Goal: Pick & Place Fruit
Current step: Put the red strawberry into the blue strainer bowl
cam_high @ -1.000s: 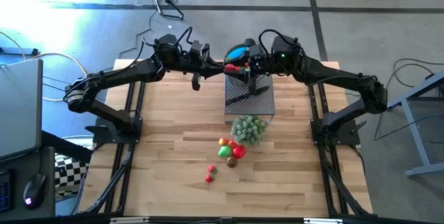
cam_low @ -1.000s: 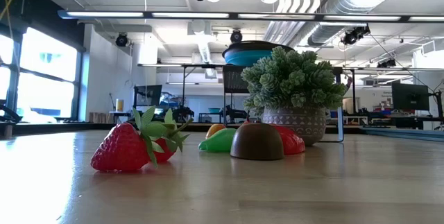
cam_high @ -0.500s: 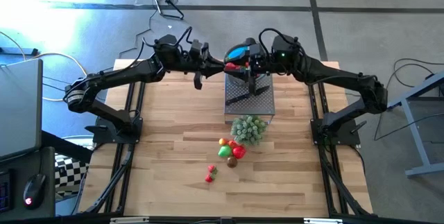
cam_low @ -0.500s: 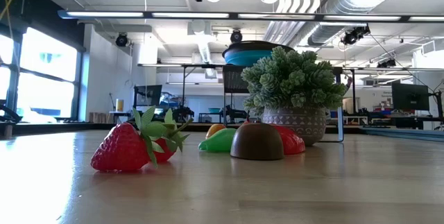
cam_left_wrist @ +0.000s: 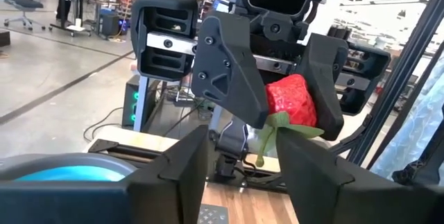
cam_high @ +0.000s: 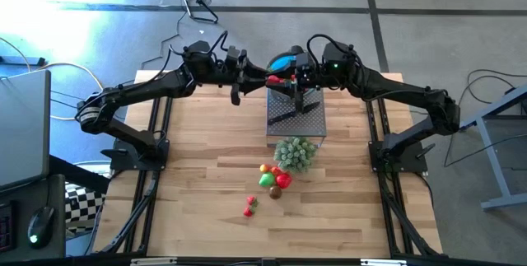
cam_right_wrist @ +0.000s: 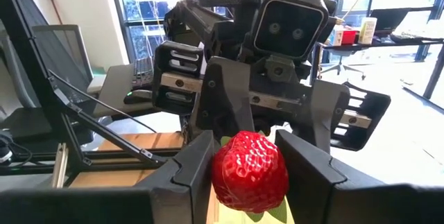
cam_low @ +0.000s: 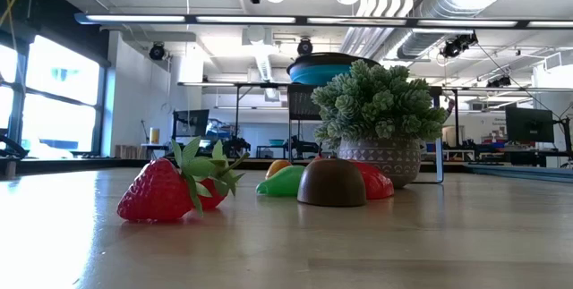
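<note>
High above the table's far middle my two grippers face each other over the blue bowl, which stands on a metal rack. Between them is a red strawberry with green leaves. My right gripper is shut on it. My left gripper is open, its fingers on either side of the leafy end without touching. More fruit lies on the table: a strawberry, a green piece, a brown one, and a red and orange cluster. My right gripper pinches the strawberry's red body between its two fingers, one on each side. The fingers lie level and come from the table's right. The strawberry is lifted clear, with its green leaves hanging below it.
A pale green bushy plant in a pot stands near the rack's front. A black-handled knife lies on the rack. Two small red fruits lie nearer the front. The bare wooden tabletop stretches to left and front.
My left gripper has opened and let go of the strawberry, which stays in my right gripper at the same height. Neither arm has shifted.
</note>
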`<state>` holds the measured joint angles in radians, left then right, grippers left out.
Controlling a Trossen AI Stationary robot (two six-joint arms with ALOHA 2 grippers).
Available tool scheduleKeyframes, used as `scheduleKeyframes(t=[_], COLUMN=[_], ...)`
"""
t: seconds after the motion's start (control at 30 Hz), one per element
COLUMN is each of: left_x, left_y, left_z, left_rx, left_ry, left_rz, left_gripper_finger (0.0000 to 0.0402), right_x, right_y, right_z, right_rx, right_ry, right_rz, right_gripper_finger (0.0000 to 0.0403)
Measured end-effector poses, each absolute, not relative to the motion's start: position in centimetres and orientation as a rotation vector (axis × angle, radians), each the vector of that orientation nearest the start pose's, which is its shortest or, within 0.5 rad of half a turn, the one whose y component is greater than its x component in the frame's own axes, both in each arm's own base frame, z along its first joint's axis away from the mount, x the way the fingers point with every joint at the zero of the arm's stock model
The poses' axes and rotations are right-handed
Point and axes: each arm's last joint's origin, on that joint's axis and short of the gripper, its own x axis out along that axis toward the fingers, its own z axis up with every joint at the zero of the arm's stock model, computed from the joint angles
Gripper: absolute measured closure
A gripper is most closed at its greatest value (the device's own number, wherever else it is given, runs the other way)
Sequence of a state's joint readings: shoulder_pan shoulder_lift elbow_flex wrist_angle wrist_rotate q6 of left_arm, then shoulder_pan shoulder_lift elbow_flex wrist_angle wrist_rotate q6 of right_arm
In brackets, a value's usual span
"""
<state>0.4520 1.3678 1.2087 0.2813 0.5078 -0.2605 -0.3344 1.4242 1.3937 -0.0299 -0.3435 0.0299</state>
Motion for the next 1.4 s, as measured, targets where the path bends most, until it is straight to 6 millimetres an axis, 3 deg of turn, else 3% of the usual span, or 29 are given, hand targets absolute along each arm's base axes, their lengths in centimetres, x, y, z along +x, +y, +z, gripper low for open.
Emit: scheduleKeyframes(t=[0.37, 0.6, 0.8, 1.0, 1.4], left_x=[27.4, 26.6, 26.5, 26.5, 26.5], left_y=[14.4, 15.8, 15.8, 15.8, 15.8], left_z=[39.1, 38.9, 39.0, 39.0, 39.0], left_rx=[-0.234, -0.270, -0.262, -0.243, -0.235], left_ry=[-0.068, -0.049, -0.055, -0.055, -0.056], left_rz=[-0.007, 0.033, 0.029, 0.030, 0.034], left_gripper_finger=[0.0231, 0.0231, 0.0231, 0.0231, 0.0231], right_x=[30.1, 29.0, 27.8, 27.4, 27.0], right_y=[-11.5, -13.8, -14.9, -15.4, -15.6], right_z=[41.1, 39.7, 37.9, 36.9, 36.3], right_rx=[0.096, 0.150, 0.186, 0.213, 0.259], right_ry=[0.063, 0.201, 0.380, 0.479, 0.530], right_rz=[-0.057, -0.303, -0.483, -0.527, -0.602], right_gripper_finger=[0.0272, 0.0269, 0.0268, 0.0270, 0.0267])
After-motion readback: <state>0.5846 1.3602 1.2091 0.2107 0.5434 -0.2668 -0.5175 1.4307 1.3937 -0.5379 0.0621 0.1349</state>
